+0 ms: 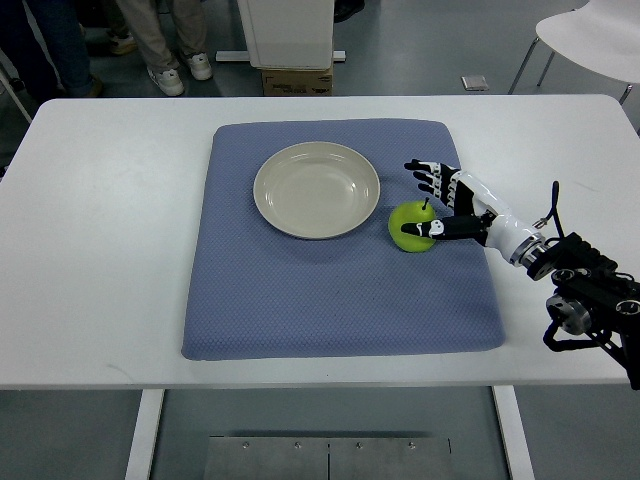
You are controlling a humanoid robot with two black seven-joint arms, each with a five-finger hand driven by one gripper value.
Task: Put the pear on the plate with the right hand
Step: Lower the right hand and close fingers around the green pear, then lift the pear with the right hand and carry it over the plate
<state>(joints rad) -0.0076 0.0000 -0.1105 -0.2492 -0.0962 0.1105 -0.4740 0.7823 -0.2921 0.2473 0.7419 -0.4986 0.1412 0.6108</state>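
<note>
A round green pear [411, 224] with a short dark stem sits on a blue, finely dimpled cloth mat [340, 300], just beside the 3 o'clock rim of a shallow, smooth cream plate [316, 190]. The right robot hand [437, 205], black and white, is open around the pear: thumb against its lower side, fingers spread above. The desk [100, 250] is plain white; grey floor, a white chair [590, 35] and people's shoes [180, 72] lie at 12 o'clock.
</note>
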